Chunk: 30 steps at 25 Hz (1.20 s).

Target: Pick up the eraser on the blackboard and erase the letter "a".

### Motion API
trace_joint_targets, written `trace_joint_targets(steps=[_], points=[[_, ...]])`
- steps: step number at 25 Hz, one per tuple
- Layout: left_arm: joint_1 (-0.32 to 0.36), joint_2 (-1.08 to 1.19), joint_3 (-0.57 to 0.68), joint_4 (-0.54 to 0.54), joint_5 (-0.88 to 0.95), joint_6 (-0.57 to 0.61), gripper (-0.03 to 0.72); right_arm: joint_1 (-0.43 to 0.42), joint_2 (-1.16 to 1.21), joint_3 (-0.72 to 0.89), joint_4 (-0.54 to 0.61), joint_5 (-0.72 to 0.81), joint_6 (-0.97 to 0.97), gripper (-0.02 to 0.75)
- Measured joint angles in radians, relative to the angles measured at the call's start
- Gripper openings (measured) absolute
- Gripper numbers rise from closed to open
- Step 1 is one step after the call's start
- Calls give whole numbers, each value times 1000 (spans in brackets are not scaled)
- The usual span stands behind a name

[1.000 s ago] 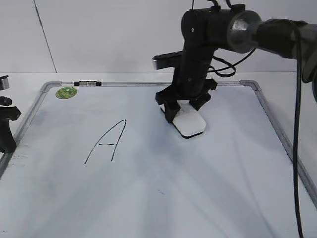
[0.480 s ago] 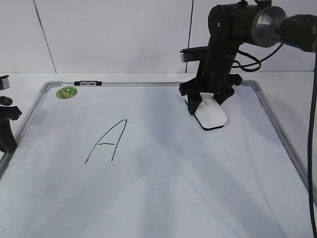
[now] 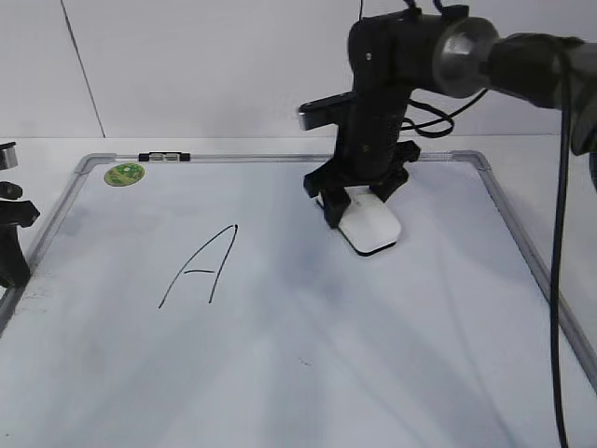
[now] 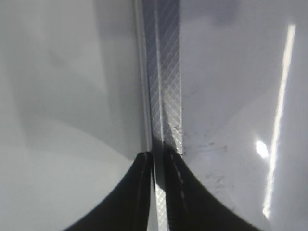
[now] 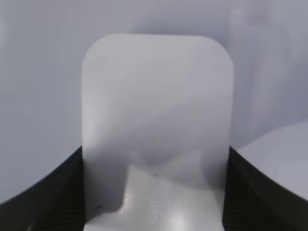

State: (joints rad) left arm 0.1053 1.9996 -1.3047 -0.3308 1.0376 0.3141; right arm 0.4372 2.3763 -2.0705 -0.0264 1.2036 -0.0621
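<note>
My right gripper [image 3: 359, 203] is shut on the white eraser [image 3: 370, 229] and presses it flat on the blackboard [image 3: 298, 373], right of the middle near the far edge. In the right wrist view the eraser [image 5: 156, 120] fills the space between the two black fingers [image 5: 154, 192]. A large capital "A" [image 3: 199, 267] is drawn on the left half of the board. No small letter "a" shows on the board; the spot under the eraser is hidden. My left gripper [image 3: 11, 245] is shut on the board's left frame [image 4: 166, 72], its fingers [image 4: 159, 159] over the metal rail.
A round green sticker [image 3: 124, 174] and a small black-and-white marker clip [image 3: 164, 157] sit at the board's far left corner. The silver frame [image 3: 522, 233] runs along the right side. A tiny dark speck [image 3: 302, 361] lies on the near board.
My right gripper slid the eraser to the right along the board, then back left; it now sits between the two earlier spots. The left arm has not moved.
</note>
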Motion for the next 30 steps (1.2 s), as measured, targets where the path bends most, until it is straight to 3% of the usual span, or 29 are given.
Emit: trace_joint_targets(steps=[4,12,21,30], points=[[0,0,0,0,0,0,70,71,-4,0,2,0,-4,522],[0,0,0,0,2,0,70,109,-56,14,26,21,-8,522],[0,0,0,0,2,0,71,106,-246,-7,-63,35,-10,522],[0,0,0,0,2,0,71,46,-345,39,-73,41,-10,522]])
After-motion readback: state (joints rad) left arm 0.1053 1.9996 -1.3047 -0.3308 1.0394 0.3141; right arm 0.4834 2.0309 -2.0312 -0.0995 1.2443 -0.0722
